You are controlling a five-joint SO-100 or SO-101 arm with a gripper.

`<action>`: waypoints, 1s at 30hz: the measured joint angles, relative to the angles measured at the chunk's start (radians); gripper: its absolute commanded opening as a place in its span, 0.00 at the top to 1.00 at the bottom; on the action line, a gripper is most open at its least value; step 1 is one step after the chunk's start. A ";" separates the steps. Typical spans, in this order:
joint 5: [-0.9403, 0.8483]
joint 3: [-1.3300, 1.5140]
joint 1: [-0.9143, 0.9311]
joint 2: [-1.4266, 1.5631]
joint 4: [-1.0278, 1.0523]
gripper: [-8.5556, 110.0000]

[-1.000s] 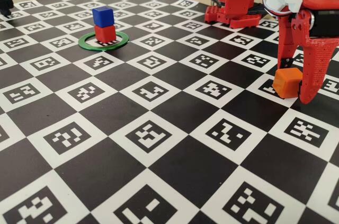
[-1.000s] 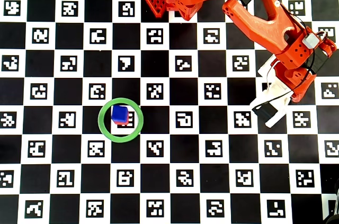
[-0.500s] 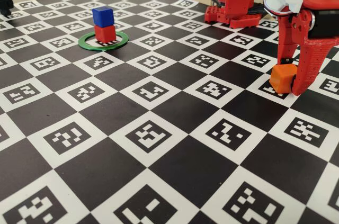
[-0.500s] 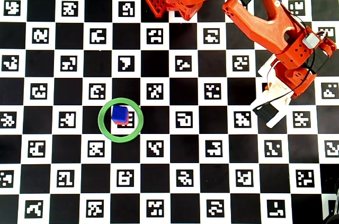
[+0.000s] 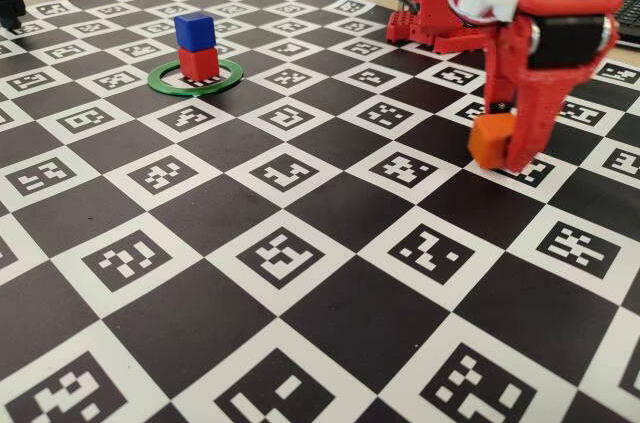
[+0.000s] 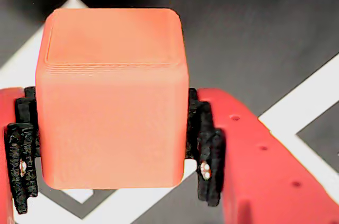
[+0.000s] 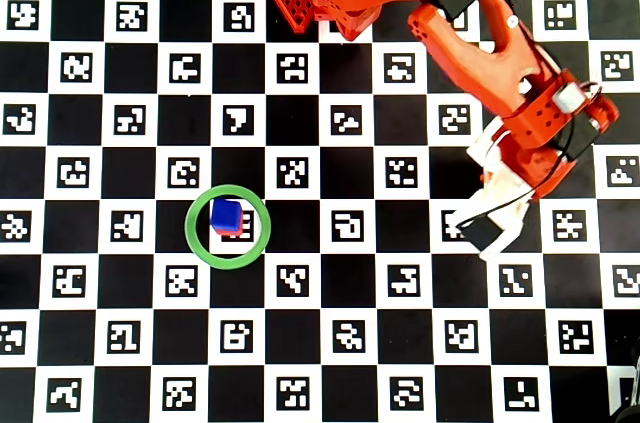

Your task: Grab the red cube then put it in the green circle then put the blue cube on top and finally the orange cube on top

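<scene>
The jaws are clamped on the orange cube (image 6: 111, 97), its two sides pressed between the black pads (image 6: 204, 144) in the wrist view. In the fixed view the gripper (image 5: 500, 143) holds the cube just above the checkered worktop (image 5: 300, 243), on the right side. Well apart, toward the far left, the green circle (image 5: 165, 80) lies flat on the worktop with the red cube (image 5: 199, 63) inside it and the blue cube (image 5: 194, 30) stacked on top. The overhead view shows that stack (image 7: 226, 215) inside the ring.
</scene>
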 measured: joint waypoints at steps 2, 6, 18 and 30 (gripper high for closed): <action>-0.012 0.000 0.046 0.041 0.026 0.87; -0.031 0.000 0.133 0.137 0.086 0.87; -0.081 0.000 0.377 0.387 0.245 0.88; -0.196 -0.008 0.686 0.416 0.295 0.88</action>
